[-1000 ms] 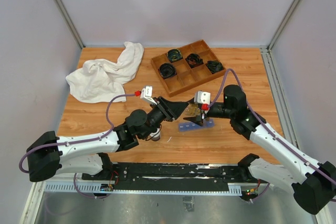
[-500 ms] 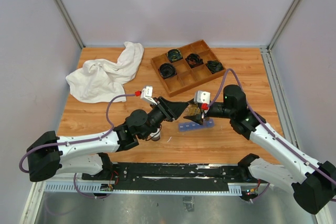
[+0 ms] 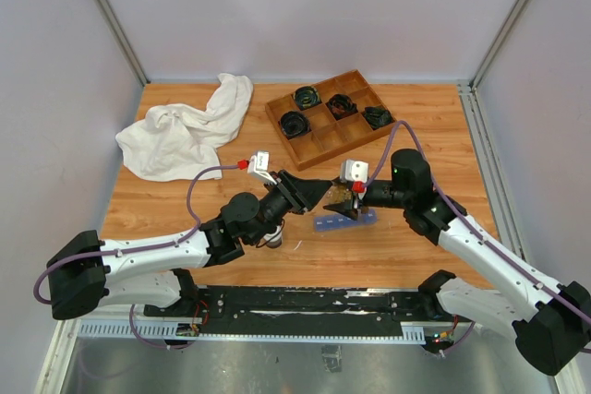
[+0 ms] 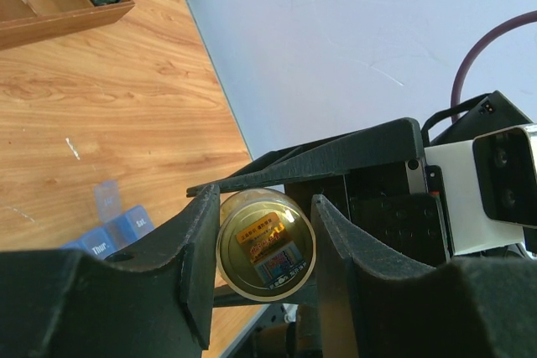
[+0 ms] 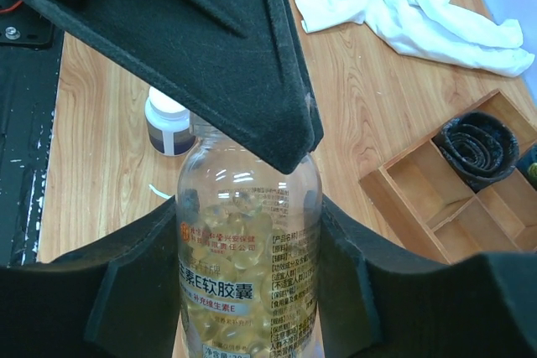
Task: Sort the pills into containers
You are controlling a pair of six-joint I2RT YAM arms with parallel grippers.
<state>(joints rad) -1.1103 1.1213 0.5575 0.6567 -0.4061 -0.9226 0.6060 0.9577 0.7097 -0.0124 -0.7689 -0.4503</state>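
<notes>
A clear bottle (image 5: 248, 232) full of yellowish-amber pills (image 5: 239, 224) is held between both grippers above the blue pill-organizer strip (image 3: 343, 220). My right gripper (image 5: 250, 278) is shut on the bottle's body. My left gripper (image 4: 264, 245) is shut on the bottle's gold cap (image 4: 266, 245), which faces the left wrist camera end-on. In the top view the left gripper (image 3: 323, 193) and the right gripper (image 3: 347, 202) meet tip to tip over the strip. Part of the strip shows in the left wrist view (image 4: 109, 224), one lid raised. No loose pills are visible.
A small dark bottle with a white cap (image 5: 168, 121) stands on the table near the left arm (image 3: 272, 239). A wooden divided tray (image 3: 325, 142) with coiled black cables is at the back right. A white cloth (image 3: 185, 131) lies at the back left.
</notes>
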